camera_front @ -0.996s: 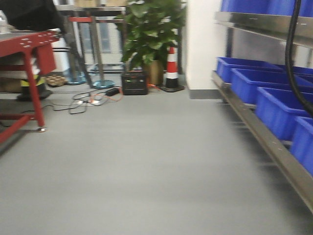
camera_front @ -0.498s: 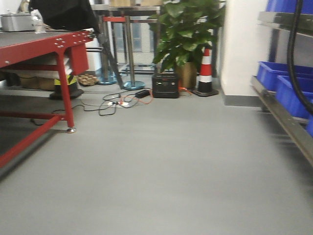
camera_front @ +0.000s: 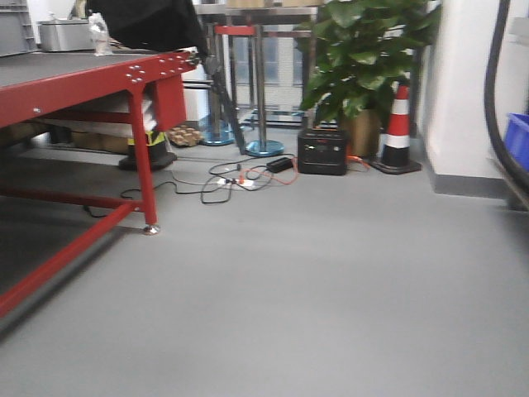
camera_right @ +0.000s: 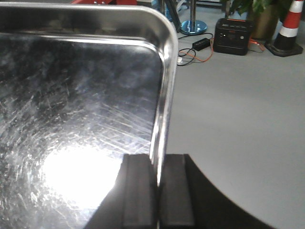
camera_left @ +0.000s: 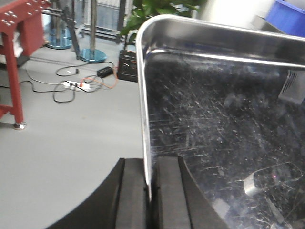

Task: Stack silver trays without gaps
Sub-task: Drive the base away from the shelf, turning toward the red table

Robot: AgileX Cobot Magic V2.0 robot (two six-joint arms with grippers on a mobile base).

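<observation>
A scratched silver tray (camera_left: pixel 219 124) fills the left wrist view. My left gripper (camera_left: pixel 150 191) is shut on its left rim, held above the floor. The same tray (camera_right: pixel 76 109) fills the right wrist view, where my right gripper (camera_right: pixel 157 191) is shut on its right rim. The tray and both grippers are out of the front view. A silver container (camera_front: pixel 64 35) sits far back on the red table (camera_front: pixel 91 78) at the left.
Grey floor (camera_front: pixel 331 281) lies ahead. Cables and a power strip (camera_front: pixel 240 175), a black power box (camera_front: pixel 322 152), a potted plant (camera_front: pixel 364 58) and a traffic cone (camera_front: pixel 397 132) stand at the back. A blue bin (camera_front: pixel 517 139) is at the right edge.
The front view has swung left: the blue bin shelf has slid out at the right and the red table has come further into view at the left.
</observation>
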